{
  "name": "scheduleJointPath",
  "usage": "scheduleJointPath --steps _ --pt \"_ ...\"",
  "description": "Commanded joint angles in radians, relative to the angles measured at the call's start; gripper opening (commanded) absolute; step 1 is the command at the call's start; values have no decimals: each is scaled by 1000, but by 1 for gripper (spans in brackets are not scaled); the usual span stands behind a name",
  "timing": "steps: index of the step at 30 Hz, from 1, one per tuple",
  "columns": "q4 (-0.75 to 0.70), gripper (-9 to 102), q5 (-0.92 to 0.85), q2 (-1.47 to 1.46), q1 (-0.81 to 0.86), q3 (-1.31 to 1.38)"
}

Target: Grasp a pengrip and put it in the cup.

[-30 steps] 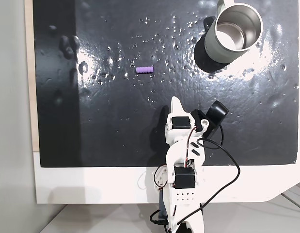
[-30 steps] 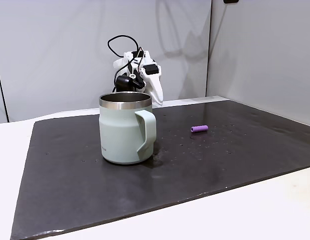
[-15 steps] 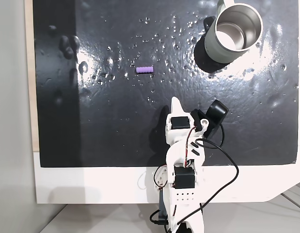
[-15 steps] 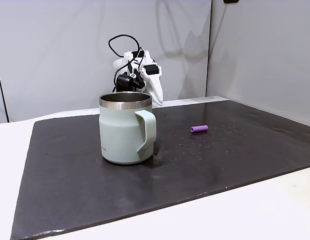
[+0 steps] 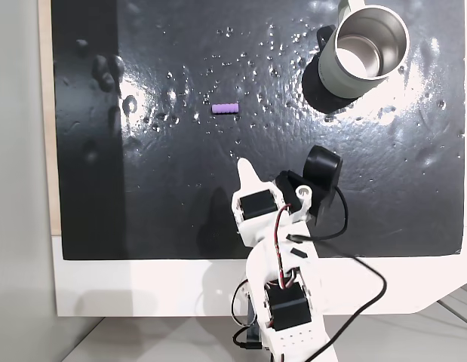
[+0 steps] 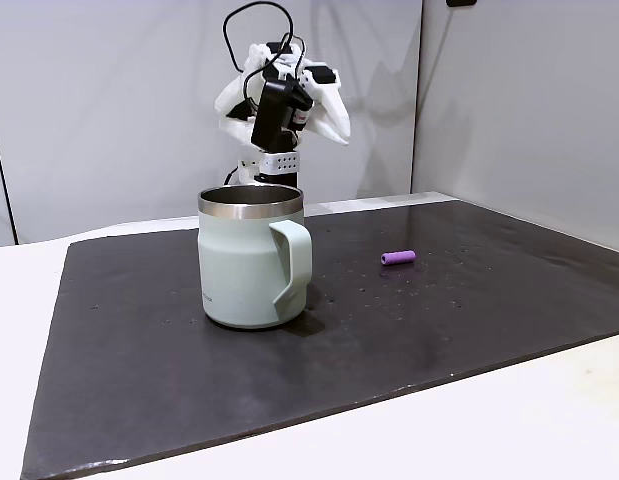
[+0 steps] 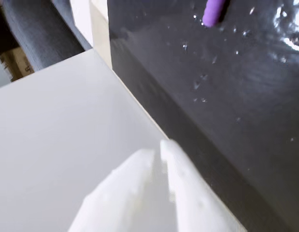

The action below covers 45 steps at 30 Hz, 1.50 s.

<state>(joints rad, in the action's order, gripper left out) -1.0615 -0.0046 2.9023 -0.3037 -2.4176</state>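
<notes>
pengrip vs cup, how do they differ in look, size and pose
The pengrip is a purple ribbed tube; the cup is pale outside, shiny steel inside, with a handle. The pengrip is far smaller than the cup. The pengrip lies on its side; the cup stands upright, mouth open. Both sit apart on the black mat, untouched by the hand.

The white arm (image 6: 279,95) is standing folded and raised above the desk (image 6: 409,330). Its gripper (image 7: 159,150) is holding nothing, and the fingers (image 7: 180,179) are pressing together.
</notes>
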Motion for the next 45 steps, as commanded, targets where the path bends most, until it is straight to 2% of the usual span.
scheduleJointPath --steps 1,9,13,15,19,25,45 --pt "-69 0 72 -261 -28 313" --pt "-365 0 284 -813 -54 891" --pt "-466 4 341 -1011 -61 1066" --pt "-503 11 359 -1086 -58 1120" --pt "-489 19 362 -1161 -44 1115" --pt "-476 24 362 -1328 -26 1161" --pt "-287 24 371 -1715 -44 1189"
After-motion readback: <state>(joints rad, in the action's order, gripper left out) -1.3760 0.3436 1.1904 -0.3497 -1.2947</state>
